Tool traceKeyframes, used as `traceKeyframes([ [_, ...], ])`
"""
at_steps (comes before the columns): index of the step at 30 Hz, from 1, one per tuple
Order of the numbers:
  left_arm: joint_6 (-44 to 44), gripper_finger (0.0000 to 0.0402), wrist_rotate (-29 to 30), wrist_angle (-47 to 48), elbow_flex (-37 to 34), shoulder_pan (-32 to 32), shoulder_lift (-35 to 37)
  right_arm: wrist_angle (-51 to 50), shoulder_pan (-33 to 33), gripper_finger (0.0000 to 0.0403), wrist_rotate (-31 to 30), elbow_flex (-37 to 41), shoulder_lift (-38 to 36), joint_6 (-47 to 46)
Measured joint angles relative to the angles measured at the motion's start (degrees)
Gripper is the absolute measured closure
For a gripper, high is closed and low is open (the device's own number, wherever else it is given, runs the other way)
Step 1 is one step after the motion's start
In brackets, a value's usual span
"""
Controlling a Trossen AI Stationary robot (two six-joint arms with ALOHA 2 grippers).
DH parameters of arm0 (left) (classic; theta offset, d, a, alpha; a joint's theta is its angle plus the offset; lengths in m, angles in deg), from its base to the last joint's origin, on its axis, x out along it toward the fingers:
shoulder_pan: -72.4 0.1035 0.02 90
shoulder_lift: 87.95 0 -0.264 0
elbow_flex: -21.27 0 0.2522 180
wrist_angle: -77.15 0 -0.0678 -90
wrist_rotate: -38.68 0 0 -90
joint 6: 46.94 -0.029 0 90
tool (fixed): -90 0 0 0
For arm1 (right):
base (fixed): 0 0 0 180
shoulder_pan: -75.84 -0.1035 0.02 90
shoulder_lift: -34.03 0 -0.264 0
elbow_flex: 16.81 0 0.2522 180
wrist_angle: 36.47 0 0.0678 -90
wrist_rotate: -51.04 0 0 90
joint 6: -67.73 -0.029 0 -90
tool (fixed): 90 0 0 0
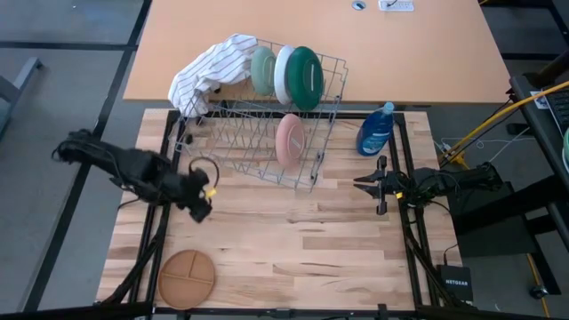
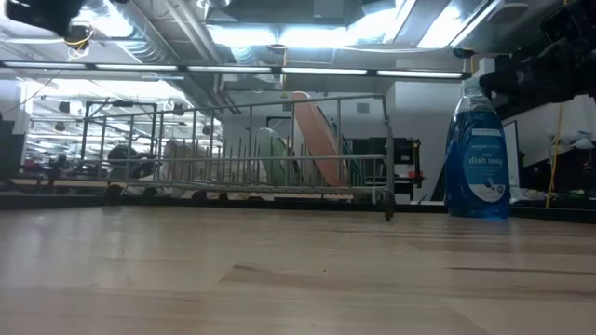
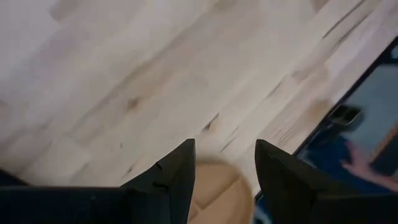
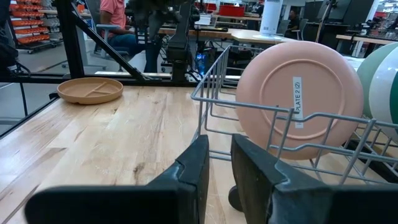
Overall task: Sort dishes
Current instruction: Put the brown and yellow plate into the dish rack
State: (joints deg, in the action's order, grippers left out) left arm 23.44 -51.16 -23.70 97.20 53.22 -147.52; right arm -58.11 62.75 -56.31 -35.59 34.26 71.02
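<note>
The tan-brown plate [image 1: 187, 278] lies flat on the table near its near left corner; it also shows in the left wrist view [image 3: 217, 186] and the right wrist view [image 4: 90, 90]. The pale sage green plate [image 1: 262, 71], the white plate [image 1: 284, 76] and the dark green plate [image 1: 305, 78] stand on edge in the wire rack [image 1: 240, 147]. The pink plate [image 1: 289, 140] stands on edge nearer the rack's front. My left gripper [image 1: 200, 200] is open and empty, above the table beyond the tan plate. My right gripper [image 1: 363, 185] waits at the right, fingers nearly together, pointing at the rack.
A striped white cloth [image 1: 213, 71] hangs over the rack's far left corner. A blue dish-soap bottle [image 1: 376, 131] stands right of the rack. Bare wood lies between the rack and the table's near edge. People sit in the room beyond [image 4: 118, 25].
</note>
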Motion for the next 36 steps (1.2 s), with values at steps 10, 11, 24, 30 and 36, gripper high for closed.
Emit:
traceKeyframes([
  [10, 11.8, 0.0247, -0.1, -5.2, 0.0, -19.9, -17.7, 0.0, 0.0, 0.0331, 0.0, 0.0, 0.0, 0.0],
  [11, 12.9, 0.0247, -0.7, -7.4, 0.0, -21.5, -19.5, 0.0, 0.0, 0.0331, 0.0, 0.0, 0.0, 0.0],
  [24, 24.4, 0.0247, -2.5, -30.4, 0.0, -35.5, -35.3, 0.0, 0.0, 0.0331, 0.0, 0.0, 0.0, 0.0],
  [30, 27.6, 0.0247, -2.3, -36.9, 0.0, -38.1, -37.7, 0.0, 0.0, 0.0331, 0.0, 0.0, 0.0, 0.0],
  [36, 30.0, 0.0247, -1.6, -40.6, 0.0, -39.9, -39.3, 0.0, 0.0, 0.0331, 0.0, 0.0, 0.0, 0.0],
])
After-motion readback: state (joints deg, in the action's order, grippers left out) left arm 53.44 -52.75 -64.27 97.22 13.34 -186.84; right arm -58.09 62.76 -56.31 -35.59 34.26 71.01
